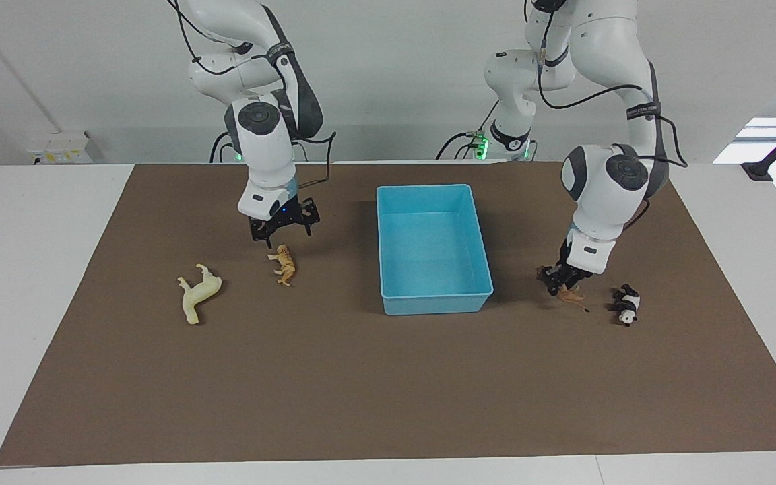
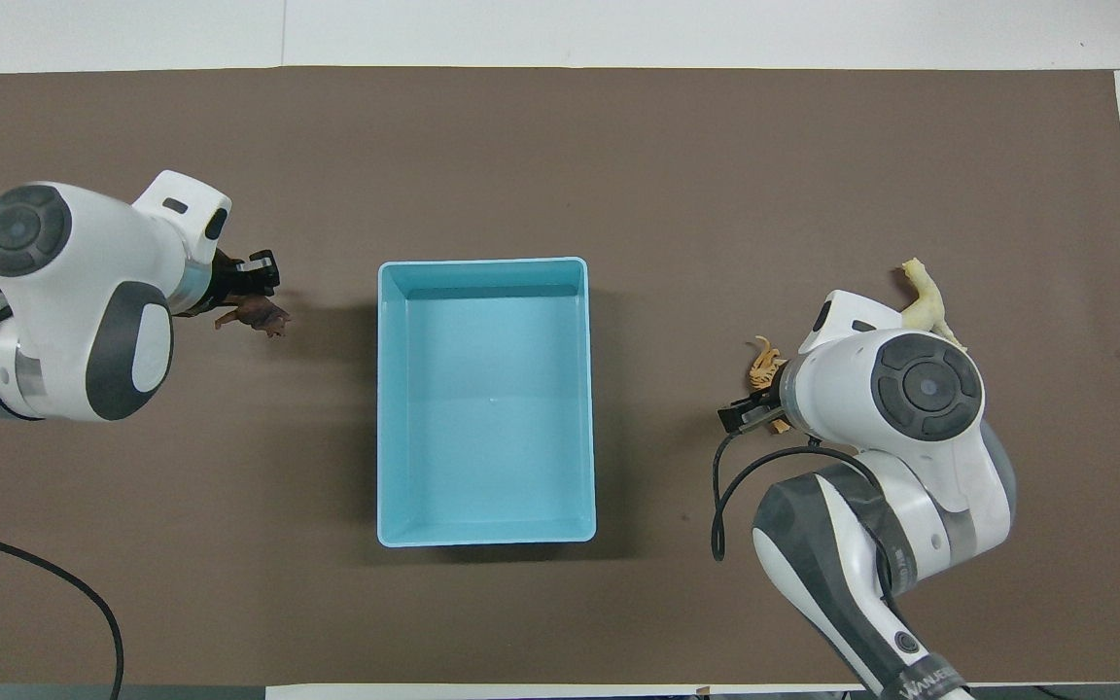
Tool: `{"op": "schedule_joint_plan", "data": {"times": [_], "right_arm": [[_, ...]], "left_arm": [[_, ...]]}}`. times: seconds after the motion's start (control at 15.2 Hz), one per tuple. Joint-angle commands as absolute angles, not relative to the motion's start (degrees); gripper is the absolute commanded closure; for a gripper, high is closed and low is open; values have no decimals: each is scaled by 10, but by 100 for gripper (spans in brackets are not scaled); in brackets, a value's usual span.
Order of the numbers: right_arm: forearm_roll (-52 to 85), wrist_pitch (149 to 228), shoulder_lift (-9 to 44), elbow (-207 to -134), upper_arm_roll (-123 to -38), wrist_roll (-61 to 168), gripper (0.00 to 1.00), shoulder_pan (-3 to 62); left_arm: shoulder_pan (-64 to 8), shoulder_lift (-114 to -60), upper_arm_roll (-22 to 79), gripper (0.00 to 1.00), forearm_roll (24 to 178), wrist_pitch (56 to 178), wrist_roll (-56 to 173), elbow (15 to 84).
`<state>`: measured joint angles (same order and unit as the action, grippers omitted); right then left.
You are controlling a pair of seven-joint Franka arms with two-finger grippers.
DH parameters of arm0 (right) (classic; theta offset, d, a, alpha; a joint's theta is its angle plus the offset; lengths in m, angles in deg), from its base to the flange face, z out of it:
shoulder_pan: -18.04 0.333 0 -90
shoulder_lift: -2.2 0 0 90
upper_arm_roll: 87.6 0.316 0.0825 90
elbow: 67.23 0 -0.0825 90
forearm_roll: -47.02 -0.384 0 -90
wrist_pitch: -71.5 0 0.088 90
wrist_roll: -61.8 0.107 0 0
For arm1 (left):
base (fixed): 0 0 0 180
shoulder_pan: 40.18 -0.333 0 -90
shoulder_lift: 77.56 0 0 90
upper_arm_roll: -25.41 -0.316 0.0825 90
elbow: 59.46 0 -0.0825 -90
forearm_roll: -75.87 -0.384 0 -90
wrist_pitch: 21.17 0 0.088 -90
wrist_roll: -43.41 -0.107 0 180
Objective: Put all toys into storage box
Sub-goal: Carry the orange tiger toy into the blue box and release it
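Grasp step: left gripper [image 1: 561,283] at the small brown plastic lion [image 1: 571,296], jaw state unclear; right gripper [image 1: 283,229], jaws spread, hangs over the orange striped plastic tiger [image 1: 285,263]; next, carry to the empty light blue rectangular plastic bin [image 1: 388,269].

Plain white wall [image 1: 395,81] w/ no markings. White tabletop [image 1: 24,269] mostly covered by brown rectangular mat [image 1: 361,377]. Bright window [image 1: 765,138] at the left arm's end; even, soft light.
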<state>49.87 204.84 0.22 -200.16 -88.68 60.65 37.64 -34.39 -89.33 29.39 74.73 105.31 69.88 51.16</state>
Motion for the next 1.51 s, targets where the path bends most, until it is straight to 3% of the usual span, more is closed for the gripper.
{"op": "schedule_joint_plan", "data": {"times": [0.0,0.13,0.26,0.53,0.59,0.66,0.72,0.79,0.92,0.98,1.05,1.31,1.44], "right_arm": [[499,2105,18,-2026,-886,577,0,359],[499,2134,31,-2035,-886,562,0,345],[499,2164,35,-2042,-886,561,0,342],[499,2198,62,-2048,-886,563,4,346],[499,2212,71,-2048,-886,565,6,347],[499,2213,74,-2048,-886,565,13,348],[499,2214,74,-2048,-886,563,23,348],[499,2214,74,-2050,-886,561,35,347],[499,2216,74,-2051,-886,561,78,347],[499,2216,74,-2051,-886,562,93,347],[499,2215,74,-2051,-886,565,100,347],[503,2190,74,-2035,-886,564,100,355],[503,2095,75,-1956,-886,565,100,356]], "left_arm": [[-270,-880,296,100,743,896,809,407],[-229,-844,301,100,747,860,872,409],[-170,-812,304,100,747,863,937,455],[-108,-740,303,100,747,995,961,633],[-107,-739,303,93,747,1020,960,652],[-108,-741,303,67,747,1025,957,653],[-114,-743,302,27,747,1022,954,649],[-117,-745,301,0,744,1021,954,646],[-150,-740,298,0,740,1013,929,631],[-184,-740,299,0,740,994,886,615],[-215,-740,298,0,740,973,833,601],[-387,-747,297,0,740,1012,503,600],[-444,-766,297,0,740,1059,391,600]]}}
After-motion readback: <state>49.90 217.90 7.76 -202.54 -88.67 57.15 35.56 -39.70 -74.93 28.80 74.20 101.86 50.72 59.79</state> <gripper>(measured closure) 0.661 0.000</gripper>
